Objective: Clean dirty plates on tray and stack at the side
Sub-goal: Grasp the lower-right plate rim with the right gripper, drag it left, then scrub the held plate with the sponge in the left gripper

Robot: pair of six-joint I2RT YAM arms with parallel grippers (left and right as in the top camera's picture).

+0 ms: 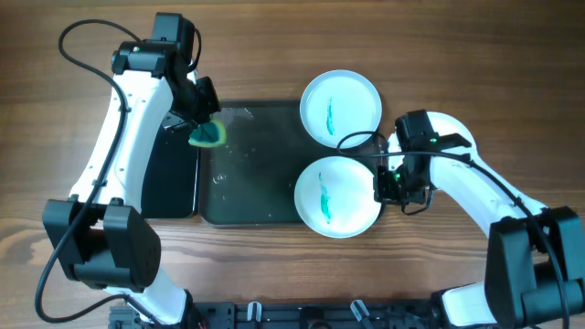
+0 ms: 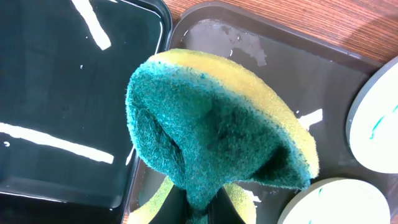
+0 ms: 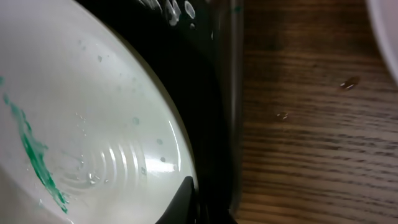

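A near white plate [image 1: 336,196] with a teal streak lies at the front right corner of the dark tray [image 1: 256,183], overhanging its rim. My right gripper [image 1: 382,183] is shut on this plate's right rim; in the right wrist view one finger [image 3: 186,202] lies on the plate [image 3: 81,124]. A far plate [image 1: 341,108], also teal-streaked, sits at the tray's back right corner. My left gripper [image 1: 206,128] is shut on a green and yellow sponge [image 1: 208,135] above the tray's back left corner; the sponge [image 2: 217,124] fills the left wrist view. A third plate is on the table right of the tray, partly hidden by my right arm.
A smaller, narrower black tray [image 1: 169,183] lies against the big tray's left side and also shows in the left wrist view [image 2: 62,93]. Water drops sit on the big tray's floor [image 2: 261,68]. Brown wood tabletop [image 1: 457,73] surrounds both trays.
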